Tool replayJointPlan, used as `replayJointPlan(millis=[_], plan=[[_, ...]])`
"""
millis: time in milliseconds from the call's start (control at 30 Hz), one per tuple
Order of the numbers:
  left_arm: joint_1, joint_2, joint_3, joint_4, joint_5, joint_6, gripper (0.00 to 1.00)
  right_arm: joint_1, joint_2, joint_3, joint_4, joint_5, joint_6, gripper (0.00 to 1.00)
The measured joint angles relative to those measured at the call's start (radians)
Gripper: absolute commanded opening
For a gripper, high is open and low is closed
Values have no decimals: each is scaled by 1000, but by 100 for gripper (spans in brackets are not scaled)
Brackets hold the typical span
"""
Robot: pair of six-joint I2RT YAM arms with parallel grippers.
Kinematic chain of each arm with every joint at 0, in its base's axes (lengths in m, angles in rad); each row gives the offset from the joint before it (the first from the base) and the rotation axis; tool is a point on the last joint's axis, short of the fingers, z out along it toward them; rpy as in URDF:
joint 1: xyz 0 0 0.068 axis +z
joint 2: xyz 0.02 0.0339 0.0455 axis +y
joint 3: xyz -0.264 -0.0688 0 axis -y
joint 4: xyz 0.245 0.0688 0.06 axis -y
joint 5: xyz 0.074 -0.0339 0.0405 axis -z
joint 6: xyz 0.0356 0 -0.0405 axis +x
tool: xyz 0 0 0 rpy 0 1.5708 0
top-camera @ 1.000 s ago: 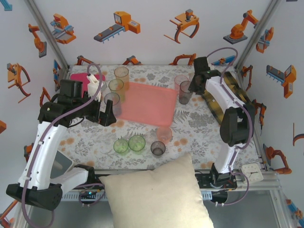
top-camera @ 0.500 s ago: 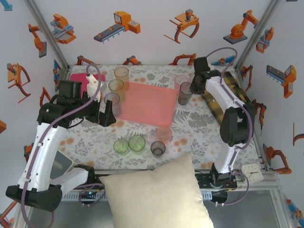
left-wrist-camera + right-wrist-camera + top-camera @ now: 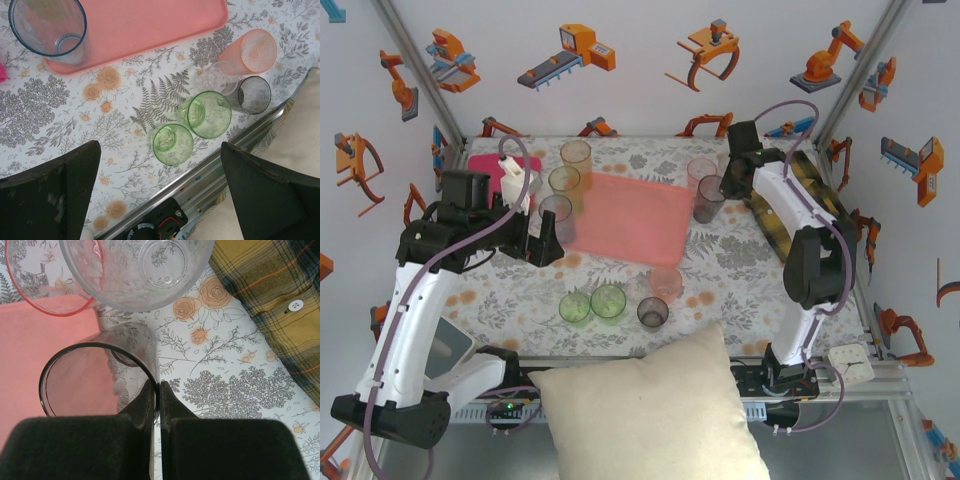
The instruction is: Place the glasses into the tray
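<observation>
1. Room first: white walls (image 3: 640, 60) plastered with orange robot-arm stickers box the table in on three sides.
2. The table (image 3: 740, 255) wears a grey-and-orange floral cloth, and a metal rail (image 3: 200, 176) runs along its near edge.
3. A big cream pillow (image 3: 650, 410) sits off the near edge, between the two arm bases.
4. The tray (image 3: 630, 215), salmon pink, lies flat mid-table toward the far side, slightly skewed.
5. A mustard plaid shirt (image 3: 790, 205) lies along the right side, and a magenta cloth (image 3: 488, 165) sits in the far left corner.
6. The left gripper (image 3: 160, 155) hangs spread wide above the near-left floral patch, gripping nothing.
7. The right gripper (image 3: 157, 385) is pinched tight on the wall of the smoky glass (image 3: 95, 375), one finger inside and one outside. That glass stands just beside the tray's right edge.
8. A clear glass (image 3: 140, 270) and a pink-rimmed glass (image 3: 30, 285) crowd in just beyond the held one.
9. Three more glasses line the tray's left edge, the blue glass (image 3: 47, 25) nearest the left gripper.
10. Close to the rail sit two green glasses (image 3: 172, 144), a grey glass (image 3: 254, 95) and an orange glass (image 3: 250, 50).
11. Open floral cloth lies between tray and shirt.
</observation>
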Motion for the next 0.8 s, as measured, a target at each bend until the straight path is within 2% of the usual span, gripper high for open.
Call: replayJointPlan(millis=[433, 567, 800], plan=[[50, -3, 0, 19, -44, -29, 97, 0, -127, -16, -80, -22, -30, 0], [72, -4, -2, 31, -88, -40, 97, 7, -180, -16, -109, -21, -43, 0], [117, -6, -32, 60, -183, -62, 97, 108, -209, 33, -189, -4, -61, 1]])
